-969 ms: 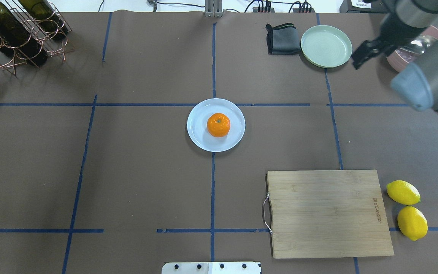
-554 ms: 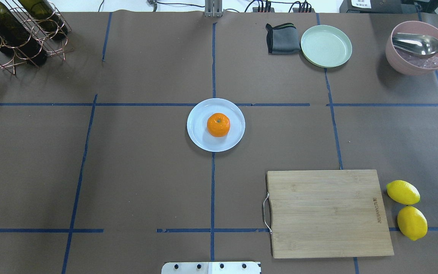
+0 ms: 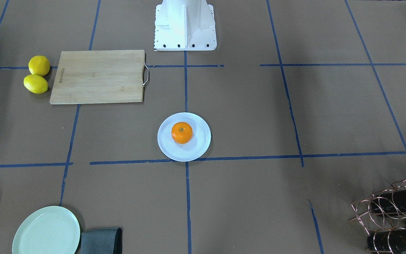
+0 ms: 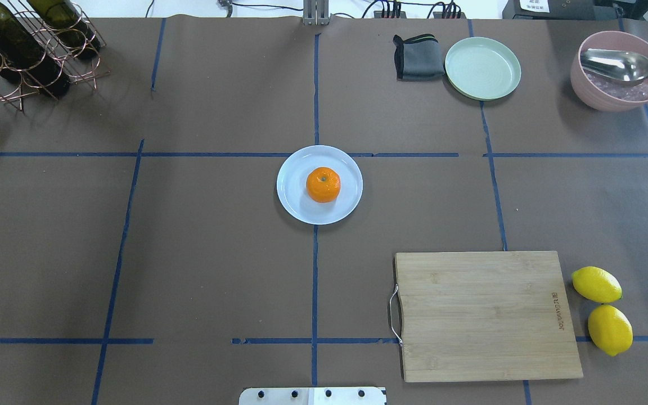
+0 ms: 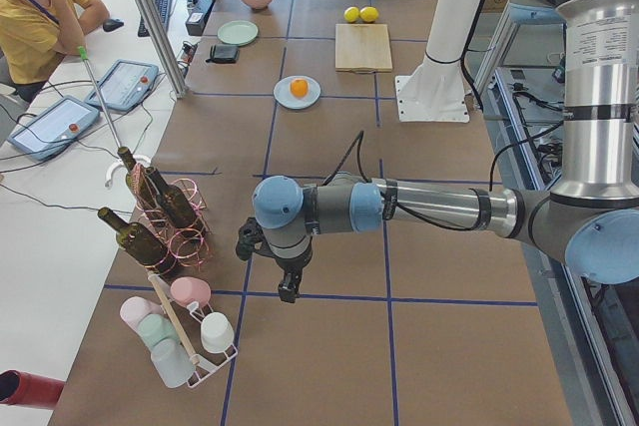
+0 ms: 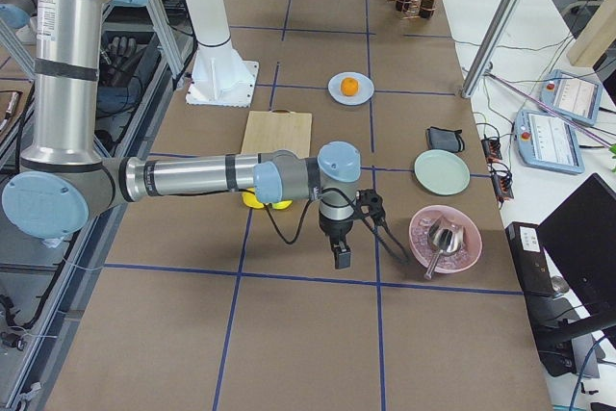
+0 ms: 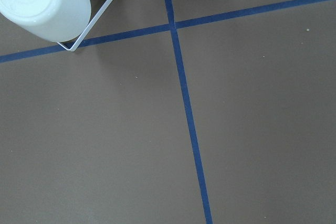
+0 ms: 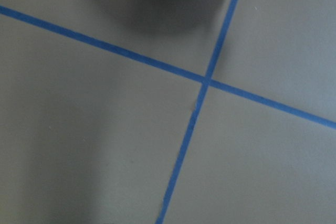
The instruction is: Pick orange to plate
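Observation:
The orange (image 4: 323,184) sits in the middle of the pale bluish-white plate (image 4: 296,205) at the table's centre, as the front-facing view also shows for the orange (image 3: 182,132) and the plate (image 3: 198,150). No gripper is near them. My left gripper (image 5: 288,291) hangs over the table's far left end beside the bottle rack, seen only from the side, so I cannot tell whether it is open. My right gripper (image 6: 342,257) hangs over the far right end next to the pink bowl, and I cannot tell its state either.
A wooden cutting board (image 4: 487,315) lies front right with two lemons (image 4: 602,309) beside it. A mint plate (image 4: 482,67), a grey cloth (image 4: 417,56) and a pink bowl with a spoon (image 4: 619,70) stand at the back right. A wine rack (image 4: 20,45) stands back left.
My right arm has swung out of the overhead view to the right, uncovering the pink bowl. The orange and plate have not moved.

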Controlling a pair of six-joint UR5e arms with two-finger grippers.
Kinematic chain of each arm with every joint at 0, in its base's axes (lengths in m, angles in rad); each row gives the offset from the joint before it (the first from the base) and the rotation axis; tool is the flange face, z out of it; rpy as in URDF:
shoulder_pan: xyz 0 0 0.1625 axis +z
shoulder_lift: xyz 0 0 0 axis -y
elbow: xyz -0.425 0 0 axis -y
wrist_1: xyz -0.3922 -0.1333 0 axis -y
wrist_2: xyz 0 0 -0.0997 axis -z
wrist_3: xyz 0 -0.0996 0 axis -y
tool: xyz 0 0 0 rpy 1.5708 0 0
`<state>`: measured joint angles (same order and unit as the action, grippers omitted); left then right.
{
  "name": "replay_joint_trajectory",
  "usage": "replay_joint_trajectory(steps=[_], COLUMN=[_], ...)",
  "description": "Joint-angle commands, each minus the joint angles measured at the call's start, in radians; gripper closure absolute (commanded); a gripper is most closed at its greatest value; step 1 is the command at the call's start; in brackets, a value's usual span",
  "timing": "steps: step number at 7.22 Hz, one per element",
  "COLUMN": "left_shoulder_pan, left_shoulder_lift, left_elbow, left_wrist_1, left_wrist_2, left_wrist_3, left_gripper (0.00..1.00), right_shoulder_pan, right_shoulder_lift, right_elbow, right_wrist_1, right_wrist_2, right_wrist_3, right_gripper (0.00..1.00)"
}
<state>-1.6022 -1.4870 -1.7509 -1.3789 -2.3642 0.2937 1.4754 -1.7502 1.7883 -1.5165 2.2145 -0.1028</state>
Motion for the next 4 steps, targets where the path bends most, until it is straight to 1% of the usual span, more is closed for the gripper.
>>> replay_joint_trajectory(steps=[1,4], left_shoulder_pan=[-0.001,-0.001], left_shoulder_lift=[0.004,0.001], left_elbow=[0.001,0.007], left_wrist_1=[0.003,0.001], left_wrist_2=[0.008,0.008], left_wrist_3=[-0.002,-0.002], left_gripper=[0.00,0.00], right_shoulder_pan=[0.006,0.006], right_shoulder_lift=[-0.008,-0.002], right_elbow=[-0.003,-0.010], right_wrist_1=[0.002,0.015], right_wrist_2=[0.014,0.014], right_wrist_3=[0.000,0.000], right_gripper=[0.00,0.00])
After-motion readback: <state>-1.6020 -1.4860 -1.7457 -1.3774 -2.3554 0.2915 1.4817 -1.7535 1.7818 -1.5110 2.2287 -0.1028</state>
